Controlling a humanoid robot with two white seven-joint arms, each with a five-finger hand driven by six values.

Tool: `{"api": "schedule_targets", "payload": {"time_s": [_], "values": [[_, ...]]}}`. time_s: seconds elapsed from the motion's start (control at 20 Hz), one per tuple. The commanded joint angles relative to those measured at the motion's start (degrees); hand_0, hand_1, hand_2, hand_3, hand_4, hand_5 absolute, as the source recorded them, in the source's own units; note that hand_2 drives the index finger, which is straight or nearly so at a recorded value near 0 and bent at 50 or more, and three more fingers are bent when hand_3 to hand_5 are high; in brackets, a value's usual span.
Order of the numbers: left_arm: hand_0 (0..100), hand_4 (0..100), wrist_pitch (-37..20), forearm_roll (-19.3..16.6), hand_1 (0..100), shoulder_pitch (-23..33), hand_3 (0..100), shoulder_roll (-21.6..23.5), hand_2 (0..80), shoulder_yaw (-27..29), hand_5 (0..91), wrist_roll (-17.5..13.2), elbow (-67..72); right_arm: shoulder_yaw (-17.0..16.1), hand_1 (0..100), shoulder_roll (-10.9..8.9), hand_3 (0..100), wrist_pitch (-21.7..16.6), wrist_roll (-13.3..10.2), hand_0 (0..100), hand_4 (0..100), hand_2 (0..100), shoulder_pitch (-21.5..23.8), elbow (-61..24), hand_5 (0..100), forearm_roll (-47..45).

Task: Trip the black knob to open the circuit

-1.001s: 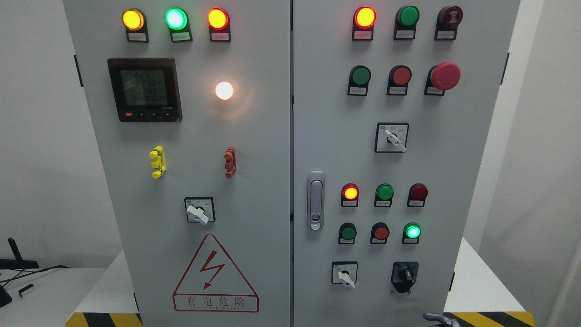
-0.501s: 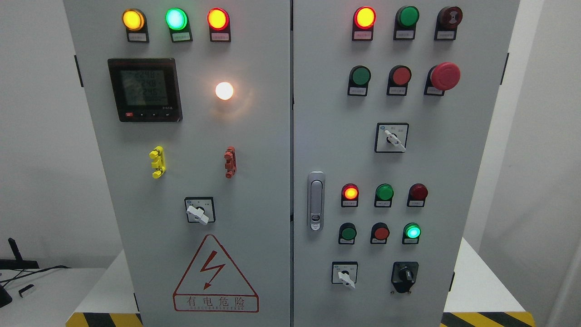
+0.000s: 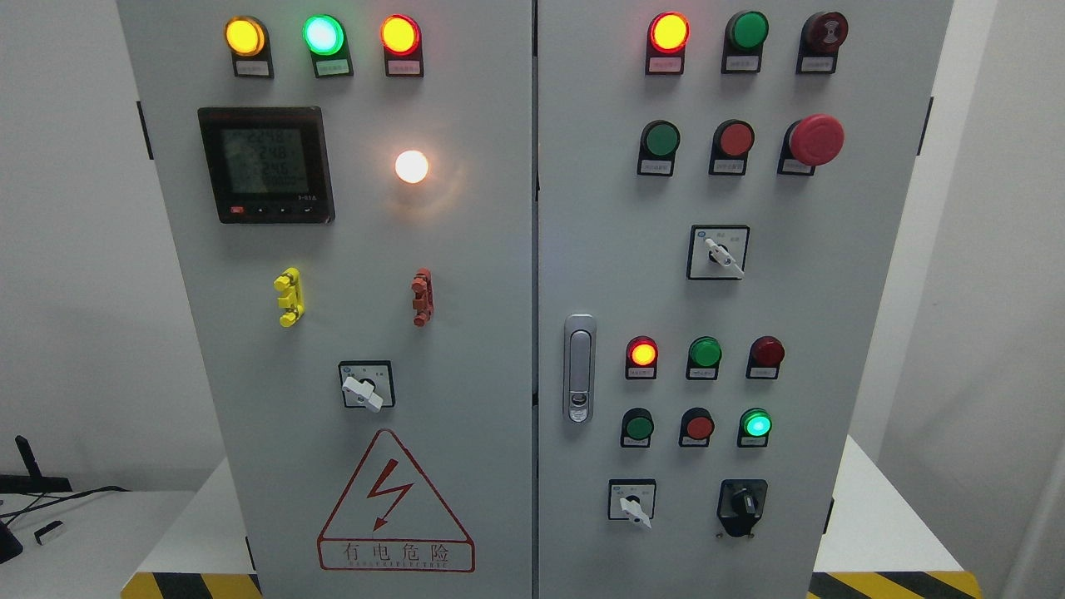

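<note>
Showing neither robot hand, the head view leaves their state impossible to tell; both arms are out of sight. Nearest, at the bottom edge, run yellow-and-black hazard stripes (image 3: 890,584) on the base under the cabinet (image 3: 499,249). Low on the right door sits the black knob (image 3: 742,504), right of a white selector (image 3: 634,507) and below a lit green lamp (image 3: 755,424). Its pointer seems tilted slightly off vertical, though detail is too fine to be sure. Judging by this, the task stands at or near an end point: either the reach has not begun or the knob is already turned. If unturned, the next move calls for bringing a hand up to pinch the knob and twist it. Legible writing: the warning triangle (image 3: 395,503) on the left door reads 有电危险. The meter (image 3: 265,164) digits and the button labels are too blurred to read.
</note>
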Motion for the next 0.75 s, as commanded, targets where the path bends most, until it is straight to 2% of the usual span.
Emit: {"api": "schedule_targets", "payload": {"time_s": [0.0,0.7], "values": [[12,0,0.03,-1.76,39,0.00,0,-0.05,0.0,0.00,0.0,-0.01,0.05,-0.26,0,-2.54,8,0.27,0.05,12,2,0,0.12,-1.98,0,-1.79],[12,0,0.03,-1.76,39,0.00,0,0.03,0.0,0.00,0.0,-0.01,0.05,-0.44,0,-2.71,10,0.19,0.05,12,4,0,0.74,-4.80,1,-2.93]]}}
